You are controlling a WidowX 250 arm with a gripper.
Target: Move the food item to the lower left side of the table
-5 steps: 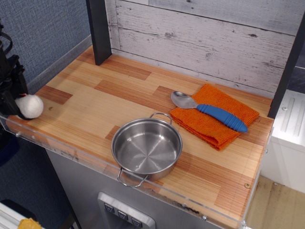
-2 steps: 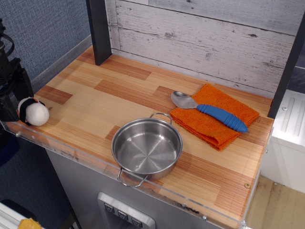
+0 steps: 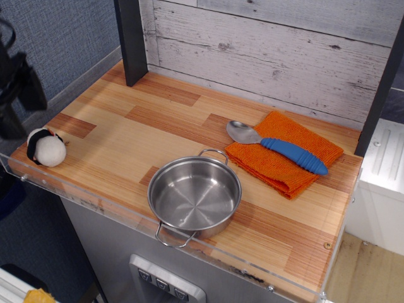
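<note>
The food item [image 3: 46, 149], a small white fuzzy ball with a black band, lies on the table [image 3: 126, 136] at its front left corner, close to the clear rim. My gripper [image 3: 17, 106] is a black shape at the frame's left edge, partly cut off. It hangs above and just left of the ball, apart from it, with its jaws spread and nothing between them.
A steel pot [image 3: 194, 196] with two handles stands at the front middle. A blue-handled spoon [image 3: 281, 149] lies on a folded orange cloth [image 3: 284, 156] at the right. A dark post [image 3: 131, 39] stands at the back left, before a grey plank wall.
The ball went from held at the table's left edge to resting on the wood. My gripper let go of it and rose almost straight up.
</note>
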